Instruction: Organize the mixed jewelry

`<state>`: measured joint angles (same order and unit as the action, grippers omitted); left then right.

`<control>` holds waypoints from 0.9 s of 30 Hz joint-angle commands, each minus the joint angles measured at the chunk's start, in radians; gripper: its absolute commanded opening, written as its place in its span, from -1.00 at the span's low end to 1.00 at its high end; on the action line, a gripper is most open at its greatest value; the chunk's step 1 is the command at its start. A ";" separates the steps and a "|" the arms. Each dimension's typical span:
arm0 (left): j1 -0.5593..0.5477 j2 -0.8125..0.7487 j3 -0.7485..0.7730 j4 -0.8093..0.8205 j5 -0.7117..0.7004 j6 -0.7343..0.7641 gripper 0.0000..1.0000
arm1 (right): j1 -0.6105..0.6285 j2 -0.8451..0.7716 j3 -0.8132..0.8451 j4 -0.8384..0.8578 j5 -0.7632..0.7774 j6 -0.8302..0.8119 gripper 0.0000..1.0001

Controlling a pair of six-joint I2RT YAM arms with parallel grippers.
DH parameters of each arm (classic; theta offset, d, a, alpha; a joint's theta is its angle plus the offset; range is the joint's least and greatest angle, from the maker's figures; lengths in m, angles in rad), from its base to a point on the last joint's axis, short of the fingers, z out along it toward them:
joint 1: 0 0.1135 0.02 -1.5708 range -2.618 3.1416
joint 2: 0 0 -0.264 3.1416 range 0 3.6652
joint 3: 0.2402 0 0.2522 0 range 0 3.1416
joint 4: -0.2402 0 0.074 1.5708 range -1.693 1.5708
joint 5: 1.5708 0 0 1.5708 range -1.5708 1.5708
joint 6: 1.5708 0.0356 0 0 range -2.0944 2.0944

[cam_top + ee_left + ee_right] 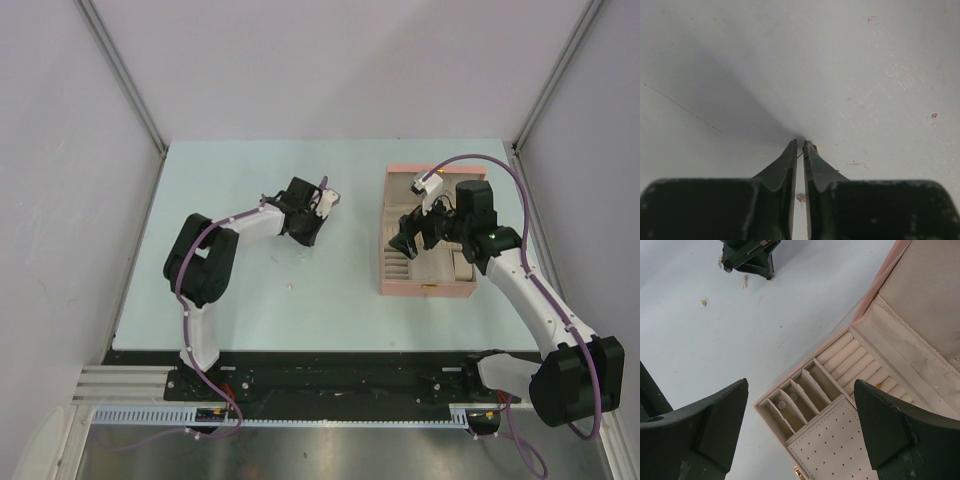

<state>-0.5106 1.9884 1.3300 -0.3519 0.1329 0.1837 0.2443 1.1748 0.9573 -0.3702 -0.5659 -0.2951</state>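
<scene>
My left gripper points down at the pale table, its jaws closed to a narrow slit. A thin wire of a tiny gold jewelry piece crosses between the tips. Another tiny piece lies on the table behind the tips. From above, the left gripper sits mid-table, left of the pink box. My right gripper hangs wide open and empty over the open box. Two small pale round pieces lie in its divided slots. Loose specks lie on the table near the left gripper.
The box lid stands open at the far right, with ring rolls below it holding a small gold bit. A gold clasp marks the box's front. A speck lies on the table between the arms.
</scene>
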 commanded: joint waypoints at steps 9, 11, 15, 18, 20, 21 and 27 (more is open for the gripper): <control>-0.008 0.004 0.041 -0.007 0.017 -0.006 -0.97 | -0.004 -0.001 0.000 0.004 -0.022 -0.022 0.82; -0.008 0.000 0.040 -0.009 0.020 -0.009 -0.99 | -0.004 -0.003 0.000 0.004 -0.022 -0.026 0.82; -0.006 -0.020 0.034 -0.009 0.042 -0.015 -0.99 | -0.005 -0.006 0.001 0.005 -0.023 -0.021 0.83; -0.006 -0.043 0.025 -0.013 0.079 -0.023 -0.99 | -0.005 -0.009 0.000 0.007 -0.031 -0.019 0.85; -0.006 -0.071 0.015 -0.016 0.112 -0.032 -1.00 | -0.005 -0.012 0.000 0.008 -0.040 -0.018 0.89; -0.006 -0.083 0.012 -0.018 0.126 -0.035 -1.00 | -0.005 -0.014 0.000 0.011 -0.051 -0.016 0.90; 0.029 -0.164 0.020 -0.042 0.371 -0.116 -1.00 | 0.009 -0.041 0.001 0.050 -0.118 -0.004 0.99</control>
<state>-0.5072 1.9366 1.3354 -0.3737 0.2825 0.1448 0.2443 1.1744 0.9573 -0.3729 -0.6189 -0.3065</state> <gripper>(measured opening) 0.005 0.990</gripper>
